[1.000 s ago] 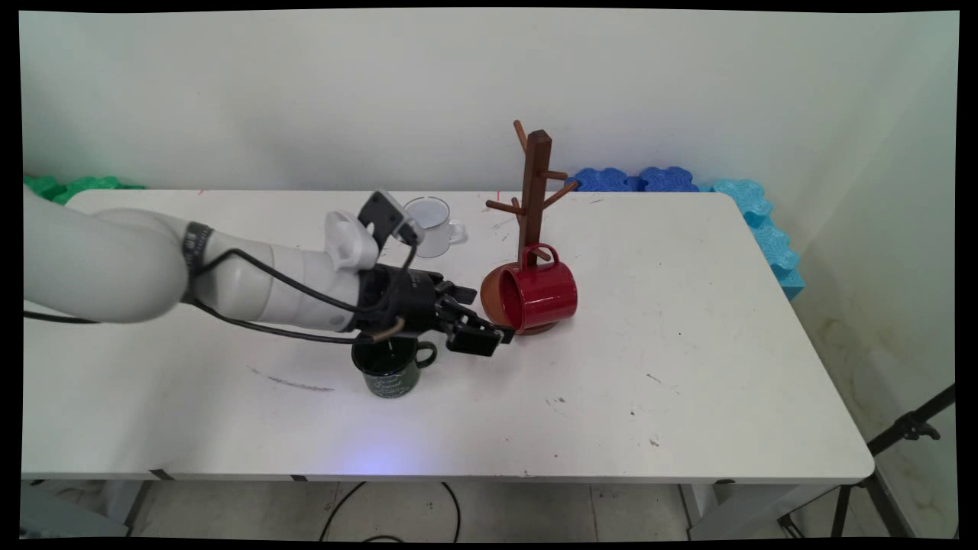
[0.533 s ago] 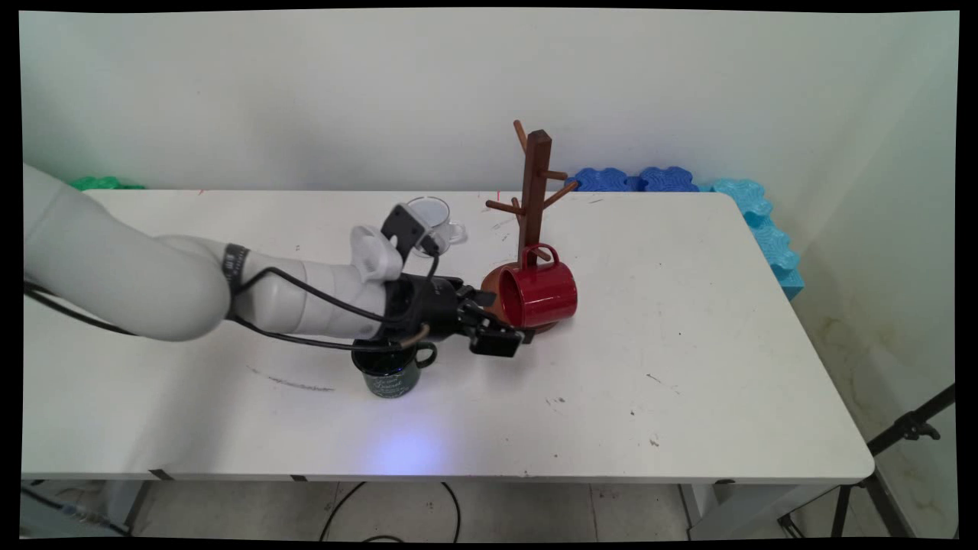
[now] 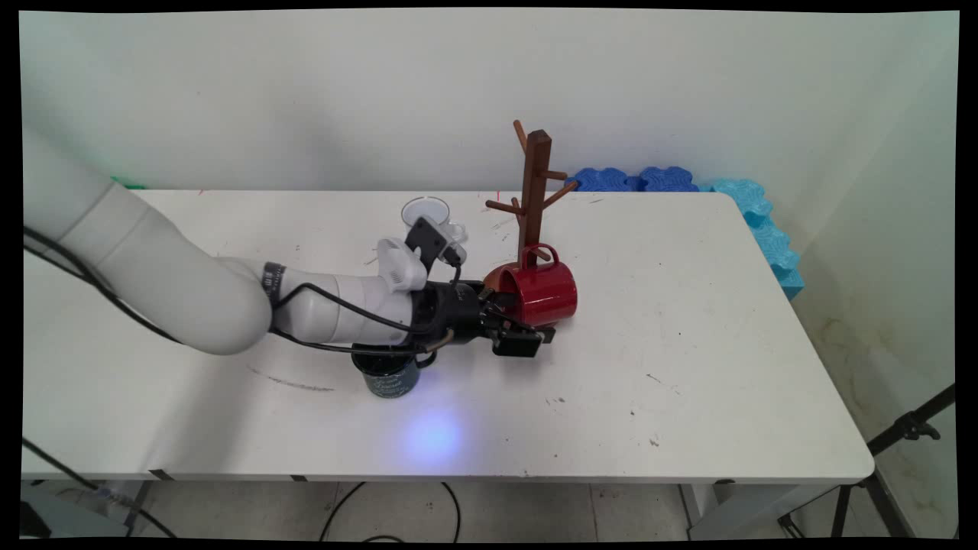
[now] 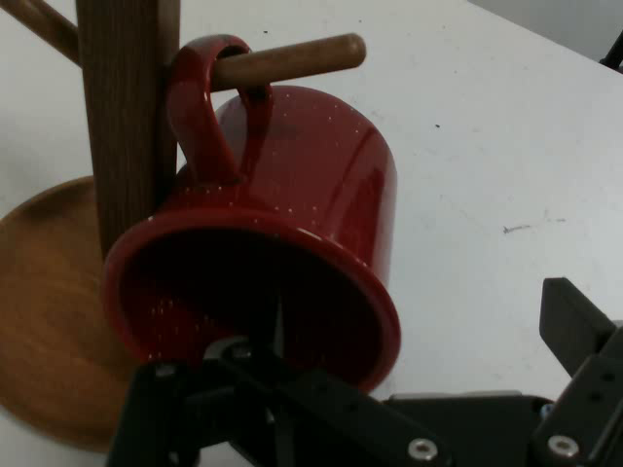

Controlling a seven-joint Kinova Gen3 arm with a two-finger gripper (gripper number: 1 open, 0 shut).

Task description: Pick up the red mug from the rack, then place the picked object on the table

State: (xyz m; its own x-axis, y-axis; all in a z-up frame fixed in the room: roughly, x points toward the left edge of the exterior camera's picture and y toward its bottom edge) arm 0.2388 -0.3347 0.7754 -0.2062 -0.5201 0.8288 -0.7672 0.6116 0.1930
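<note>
The pincer [image 3: 527, 327] has moved closer to the red mug [image 3: 544, 294] than it was 1 second ago. Back then it sat a bit short of the mug's mouth. Now it is right at the rim. The mug has stayed in the same spot.

From the hand, the pincer [image 4: 399, 326] has its 2 fingers [image 4: 569, 316] apart. 1 finger looks to be in the mouth of the mug [image 4: 311, 195]. The other is outside the wall, with a gap. It is not squeezing anything.

The mug hangs on its side. Its handle is hooked on a low peg [image 4: 292, 60] of the wooden rack [image 4: 122, 97]. The rack [image 3: 535, 183] stands just past the pincer, and its round brown base [image 4: 49, 311] lies under the mug.

Past the mug, away from the arm, there is a wide white stretch of bench [image 3: 688, 344] up to its end. More bench lies on the near side of the pincer, up to the near edge. The rack's pegs stick out above the mug.

The inside of the red mug shows only red wall. A dark green mug [image 3: 391, 378] stands back behind the pincer, under the wrist, and the arm hides its mouth. A white mug [image 3: 428, 210] stands on the far side of the wrist. I cannot tell what is in it.
</note>
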